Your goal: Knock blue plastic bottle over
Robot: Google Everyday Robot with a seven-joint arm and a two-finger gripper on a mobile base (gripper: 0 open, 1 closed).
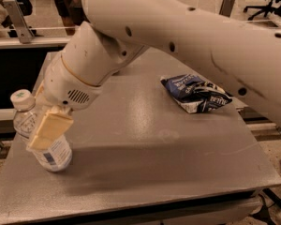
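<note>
The blue plastic bottle (57, 154), clear with a white cap and a pale label, stands at the table's front left corner with its base on the table. It leans to the left in the view. My gripper (46, 131) is at the end of the big white arm, right against the bottle. Its cream-coloured pad covers the middle of the bottle from the front, so only the cap, the shoulder and the lower label show.
A dark blue-and-white snack bag (196, 94) lies on the grey table (145, 144) at the right rear. The white arm (187, 27) spans the upper part of the view. The table's left edge is just beside the bottle. Rails and chairs stand behind.
</note>
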